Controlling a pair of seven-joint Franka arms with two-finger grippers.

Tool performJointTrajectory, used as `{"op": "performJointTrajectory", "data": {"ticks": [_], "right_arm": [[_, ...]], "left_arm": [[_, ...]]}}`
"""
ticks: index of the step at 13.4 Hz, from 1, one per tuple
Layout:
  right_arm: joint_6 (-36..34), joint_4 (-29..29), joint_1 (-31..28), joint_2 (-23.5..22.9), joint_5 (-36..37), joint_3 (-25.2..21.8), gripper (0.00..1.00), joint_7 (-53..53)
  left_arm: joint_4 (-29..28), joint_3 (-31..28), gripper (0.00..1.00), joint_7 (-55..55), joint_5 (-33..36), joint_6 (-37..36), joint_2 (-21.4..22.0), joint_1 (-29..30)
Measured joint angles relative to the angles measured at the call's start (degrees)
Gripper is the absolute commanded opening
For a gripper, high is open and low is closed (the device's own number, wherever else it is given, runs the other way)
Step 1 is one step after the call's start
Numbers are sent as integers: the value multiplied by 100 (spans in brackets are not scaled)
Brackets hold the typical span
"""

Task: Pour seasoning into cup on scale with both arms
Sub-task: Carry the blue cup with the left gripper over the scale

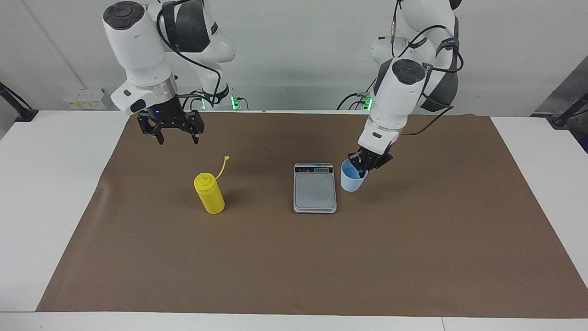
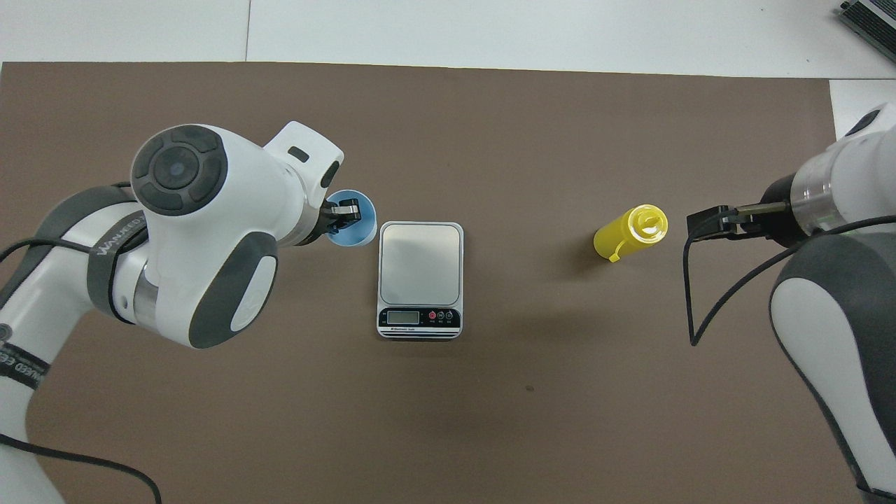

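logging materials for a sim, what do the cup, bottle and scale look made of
Cup: likely matte light blue plastic, uniform colour.
Bottle: probably soft yellow plastic with a moulded cap.
Scale: silver-grey brushed-looking plate, metal or plastic; dark glossy display strip.

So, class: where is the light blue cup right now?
The cup hangs just beside the scale, toward the left arm's end, its rim pinched by the left end effector.

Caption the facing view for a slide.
Left hand carries the blue cup up beside the scale.
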State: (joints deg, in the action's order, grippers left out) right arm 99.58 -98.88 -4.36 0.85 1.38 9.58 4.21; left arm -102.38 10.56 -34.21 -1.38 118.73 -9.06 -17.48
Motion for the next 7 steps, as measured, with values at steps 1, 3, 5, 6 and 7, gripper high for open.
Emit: {"op": "performJointTrajectory", "data": {"ticks": [1,3,5,6,7], "right_arm": [[0,0,0,0,0,0,100,0],[0,0,0,0,0,0,100,0],[0,0,0,0,0,0,100,0],[0,0,0,0,0,0,100,0],[0,0,0,0,0,0,100,0]], "left_arm": [[-3,-1,0,-72,0,36,-43,-115],[-13,-5,0,-355,10,242,-245,-386],[-16,-6,0,-510,66,414,-505,-590],[-18,-9,0,-538,112,448,-606,-633],[-27,-9,0,-576,167,501,-692,-658]]}}
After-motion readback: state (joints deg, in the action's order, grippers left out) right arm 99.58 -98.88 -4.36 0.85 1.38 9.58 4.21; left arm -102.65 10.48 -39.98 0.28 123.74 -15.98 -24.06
